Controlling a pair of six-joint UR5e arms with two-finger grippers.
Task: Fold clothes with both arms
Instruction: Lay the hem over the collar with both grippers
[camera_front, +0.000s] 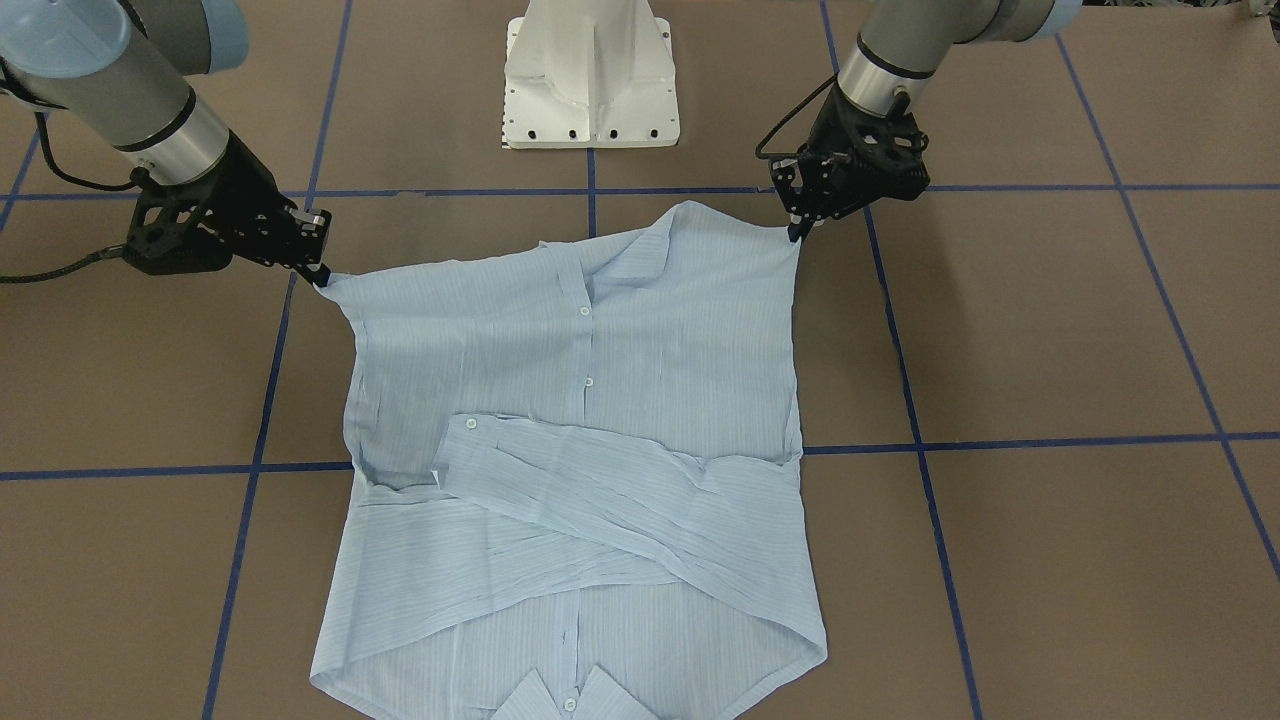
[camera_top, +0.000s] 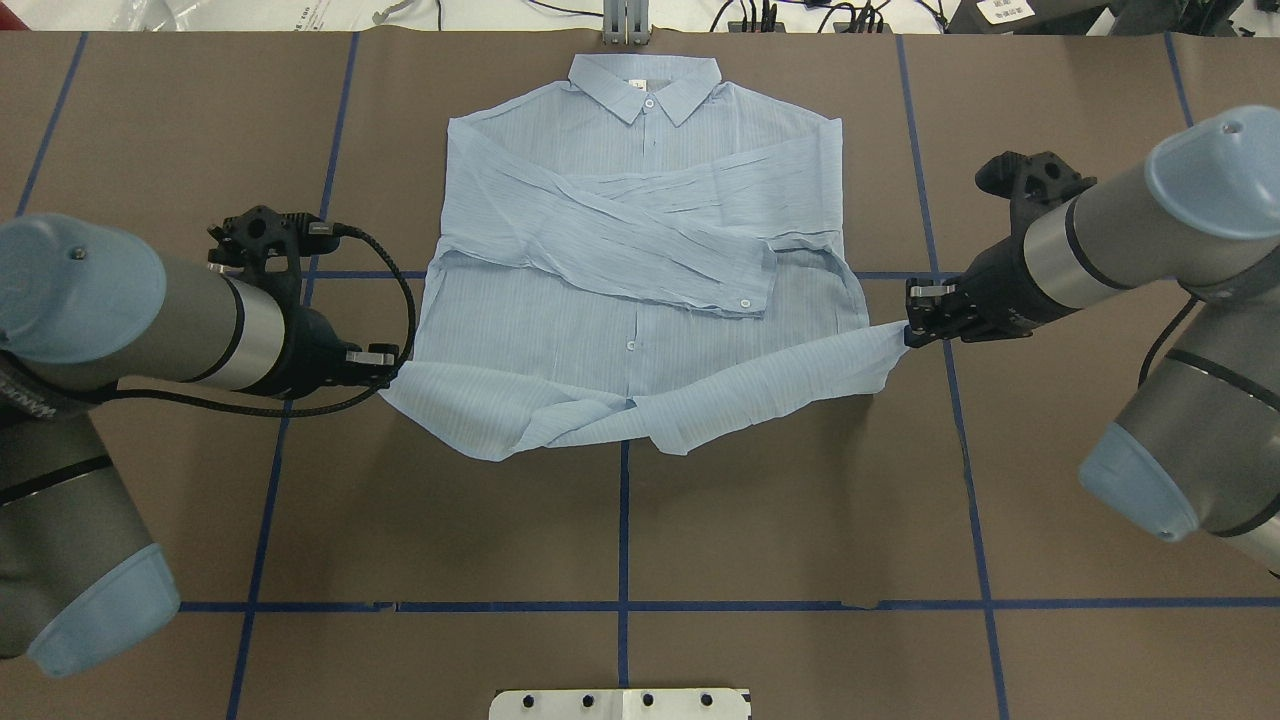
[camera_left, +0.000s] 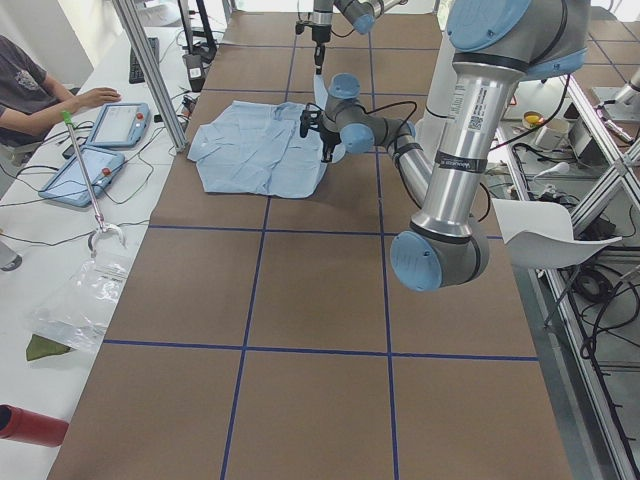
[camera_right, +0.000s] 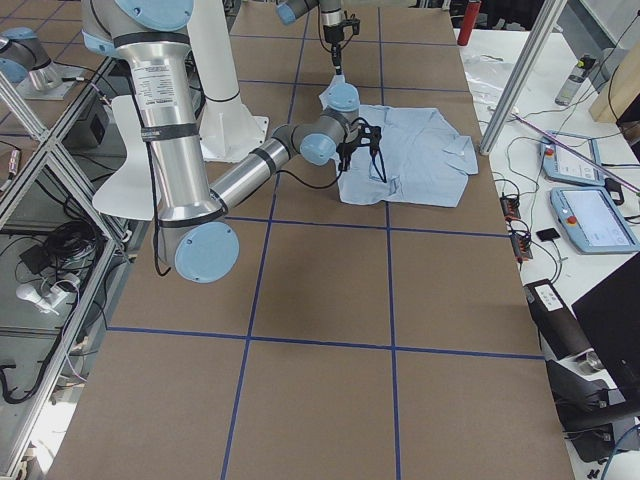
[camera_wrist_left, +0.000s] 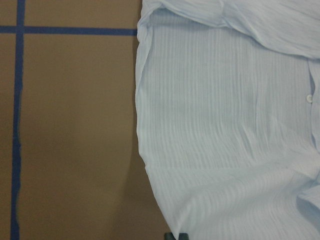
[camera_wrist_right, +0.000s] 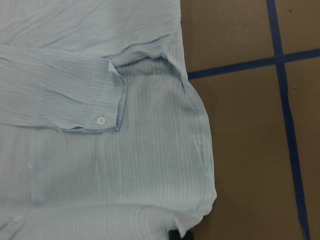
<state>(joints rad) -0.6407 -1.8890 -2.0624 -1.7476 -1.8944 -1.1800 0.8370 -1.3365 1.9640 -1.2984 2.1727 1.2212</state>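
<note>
Between left gripper (camera_top: 392, 365) and right gripper (camera_top: 908, 332), one shirt (camera_top: 640, 230).

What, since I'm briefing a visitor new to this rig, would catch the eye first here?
The pale blue shirt lies button-side up in the middle of the brown table, its sleeves crossed over the front and its collar at the far edge. Next come the left gripper and right gripper, each shut on a hem corner on the robot's side.
</note>
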